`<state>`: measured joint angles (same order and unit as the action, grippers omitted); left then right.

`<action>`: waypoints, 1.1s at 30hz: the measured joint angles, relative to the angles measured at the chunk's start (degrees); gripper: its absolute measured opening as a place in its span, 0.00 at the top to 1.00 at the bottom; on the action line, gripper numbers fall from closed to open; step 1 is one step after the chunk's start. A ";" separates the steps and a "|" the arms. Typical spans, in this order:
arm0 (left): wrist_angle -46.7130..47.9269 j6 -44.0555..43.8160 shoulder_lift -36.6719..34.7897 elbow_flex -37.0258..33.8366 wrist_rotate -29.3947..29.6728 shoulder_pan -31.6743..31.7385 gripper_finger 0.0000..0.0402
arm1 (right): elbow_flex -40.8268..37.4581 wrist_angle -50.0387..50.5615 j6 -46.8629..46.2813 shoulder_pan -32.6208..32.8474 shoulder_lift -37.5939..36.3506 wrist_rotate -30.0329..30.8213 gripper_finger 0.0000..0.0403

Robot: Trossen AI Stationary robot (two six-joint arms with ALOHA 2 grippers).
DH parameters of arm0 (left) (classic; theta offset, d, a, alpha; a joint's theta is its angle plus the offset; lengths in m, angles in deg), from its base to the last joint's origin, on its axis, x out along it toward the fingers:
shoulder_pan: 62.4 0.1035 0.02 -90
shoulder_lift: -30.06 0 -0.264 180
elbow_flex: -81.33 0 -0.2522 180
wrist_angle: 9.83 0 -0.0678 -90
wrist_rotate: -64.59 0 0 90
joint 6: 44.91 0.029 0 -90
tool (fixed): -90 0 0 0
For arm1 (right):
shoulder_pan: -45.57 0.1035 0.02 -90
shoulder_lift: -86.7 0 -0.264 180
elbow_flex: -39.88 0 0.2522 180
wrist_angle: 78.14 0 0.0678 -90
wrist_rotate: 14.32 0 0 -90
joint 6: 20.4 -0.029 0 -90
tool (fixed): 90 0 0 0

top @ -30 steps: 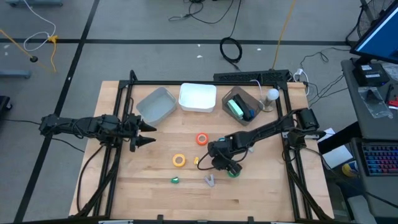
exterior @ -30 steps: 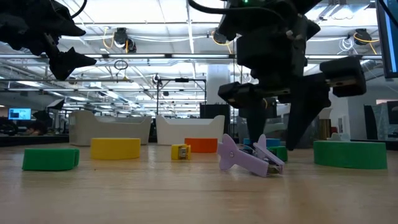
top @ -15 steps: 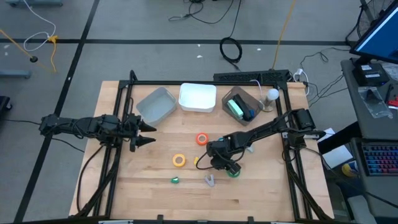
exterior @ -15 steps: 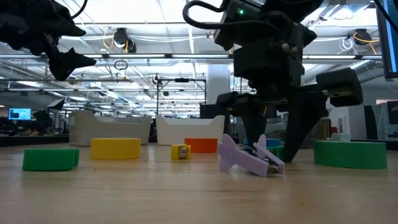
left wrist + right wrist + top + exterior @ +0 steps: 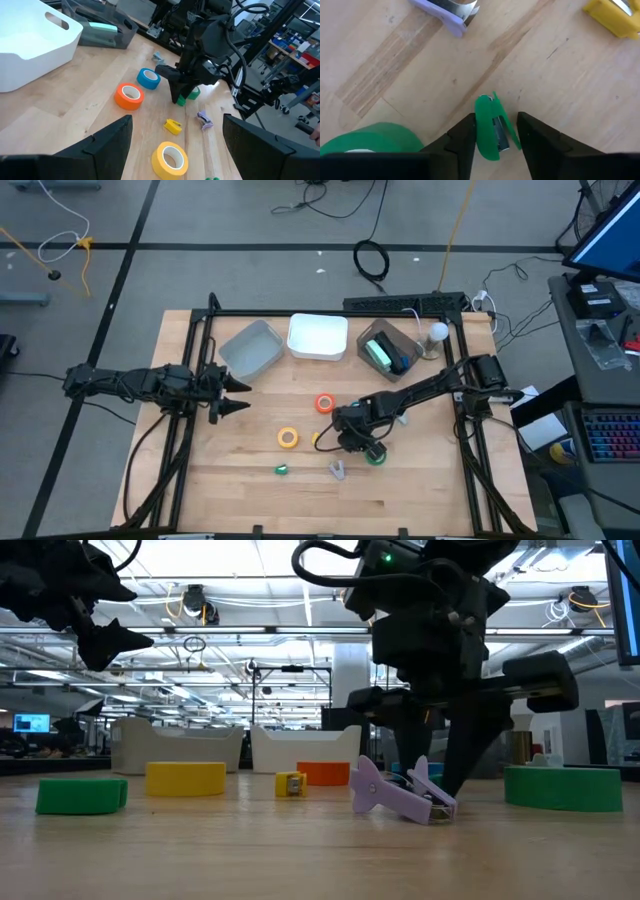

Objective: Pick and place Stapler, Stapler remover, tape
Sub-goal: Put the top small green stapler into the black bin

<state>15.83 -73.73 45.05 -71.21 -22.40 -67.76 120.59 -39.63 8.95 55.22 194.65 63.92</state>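
My right gripper [image 5: 495, 137] is down at the table's middle, closing around a small green stapler remover [image 5: 492, 125] that lies on the wood. A green tape roll [image 5: 365, 140] sits just beside it. A purple stapler remover [image 5: 400, 795] and a yellow one [image 5: 316, 438] lie close by. Orange tape [image 5: 325, 403], yellow tape [image 5: 288, 437] and blue tape [image 5: 148, 78] lie flat on the table. A teal stapler [image 5: 380, 355] rests in the dark bin [image 5: 405, 345]. My left gripper [image 5: 235, 393] hovers open at the table's left. My right gripper is closing to pinch the green stapler remover by its two long sides [image 5: 481, 131] between its two fingers. The fingers come from above, slanting down, and lie along the piece. The piece rests on the table.
A grey bin [image 5: 250, 348] and a white bin [image 5: 318, 337] stand at the far edge beside the dark bin. Another small green thing [image 5: 282, 470] lies toward the near edge. Bare wood stretches along the near side and the left.
My right gripper's fingers have drawn together around the green stapler remover, which has stayed on the table.
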 joint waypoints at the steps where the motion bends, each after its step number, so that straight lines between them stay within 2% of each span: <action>1: -0.02 0.00 0.00 0.00 0.00 0.00 0.23 | -0.06 -0.11 -0.01 -0.13 -0.24 0.01 0.68; 11: 0.03 0.02 0.00 0.00 0.02 0.02 0.23 | 0.10 -0.15 -5.68 -2.70 -1.36 1.93 0.80; 19: 0.05 0.00 0.00 0.00 0.00 0.02 0.23 | 5.53 0.56 -7.85 -5.64 -4.07 3.39 0.83; 27: 0.05 0.01 0.00 0.00 0.00 0.03 0.23 | 7.24 2.14 -11.90 -10.91 -14.67 15.56 0.82; 33: 0.01 0.02 0.00 0.00 0.00 0.02 0.23 | 7.25 11.74 -18.50 -17.98 -22.36 24.61 0.83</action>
<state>15.84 -73.71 45.05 -71.21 -22.40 -67.74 127.84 -27.89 -9.55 37.24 172.29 88.53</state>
